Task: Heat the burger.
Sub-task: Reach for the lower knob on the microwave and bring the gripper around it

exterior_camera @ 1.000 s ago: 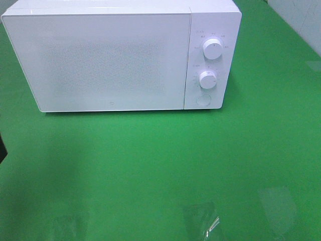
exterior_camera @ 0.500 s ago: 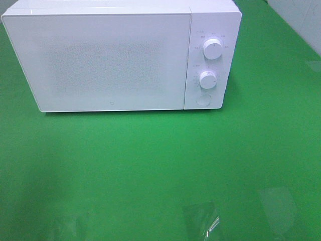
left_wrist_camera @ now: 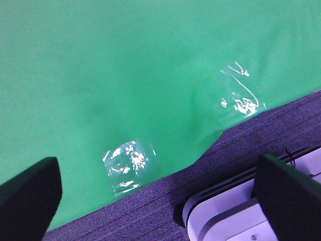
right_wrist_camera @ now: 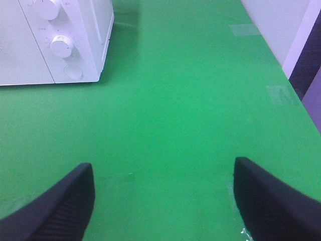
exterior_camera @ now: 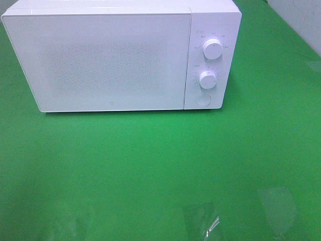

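Note:
The burger is out of view in every frame. A white microwave (exterior_camera: 110, 60) stands at the back of the green cloth with its door shut, and its knob panel also shows in the right wrist view (right_wrist_camera: 55, 40). Neither arm appears in the exterior high view. My left gripper (left_wrist_camera: 160, 193) hangs open over the cloth's near edge with nothing between its fingers (left_wrist_camera: 30, 198). Over bare green cloth in front of the microwave's right side, my right gripper (right_wrist_camera: 165, 201) is open and empty.
The microwave panel carries two white knobs (exterior_camera: 213, 48) (exterior_camera: 207, 79) and a round button (exterior_camera: 202, 100). Clear tape patches (exterior_camera: 200, 218) (exterior_camera: 277, 206) hold the cloth near its front edge. Grey carpet (left_wrist_camera: 200, 170) and a white device (left_wrist_camera: 235, 211) lie beyond that edge.
A small dark shape at the left edge of the exterior high view has gone out of the frame. The microwave has not moved.

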Controlling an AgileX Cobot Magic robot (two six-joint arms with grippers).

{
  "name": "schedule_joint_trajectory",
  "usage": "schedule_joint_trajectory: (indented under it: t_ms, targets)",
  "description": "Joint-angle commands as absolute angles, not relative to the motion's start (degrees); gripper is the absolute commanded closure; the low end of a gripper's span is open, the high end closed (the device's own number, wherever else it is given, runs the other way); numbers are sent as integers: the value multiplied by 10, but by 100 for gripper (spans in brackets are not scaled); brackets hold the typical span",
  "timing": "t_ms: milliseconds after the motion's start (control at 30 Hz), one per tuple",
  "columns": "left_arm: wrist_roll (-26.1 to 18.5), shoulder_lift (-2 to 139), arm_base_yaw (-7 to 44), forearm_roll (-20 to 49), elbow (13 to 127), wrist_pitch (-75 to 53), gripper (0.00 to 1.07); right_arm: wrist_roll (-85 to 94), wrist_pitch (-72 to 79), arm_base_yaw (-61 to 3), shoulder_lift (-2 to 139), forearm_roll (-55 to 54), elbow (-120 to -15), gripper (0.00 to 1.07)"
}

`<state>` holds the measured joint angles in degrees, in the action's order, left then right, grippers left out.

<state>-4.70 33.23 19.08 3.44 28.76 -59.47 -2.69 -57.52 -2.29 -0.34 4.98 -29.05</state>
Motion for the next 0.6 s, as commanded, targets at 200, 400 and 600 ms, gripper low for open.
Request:
schedule_joint_trajectory:
  t_ms: [200,400,600]
  targets:
    - [-48,290,186,40,285,-594,10,-23,-575,-19,-17,51,-290,32]
    - [-48,199,133,41,285,-594,10,-23,-575,-19,-17,51,-290,32]
    - [-48,88,46,41,285,-594,10,-23,-575,-19,-17,51,-290,32]
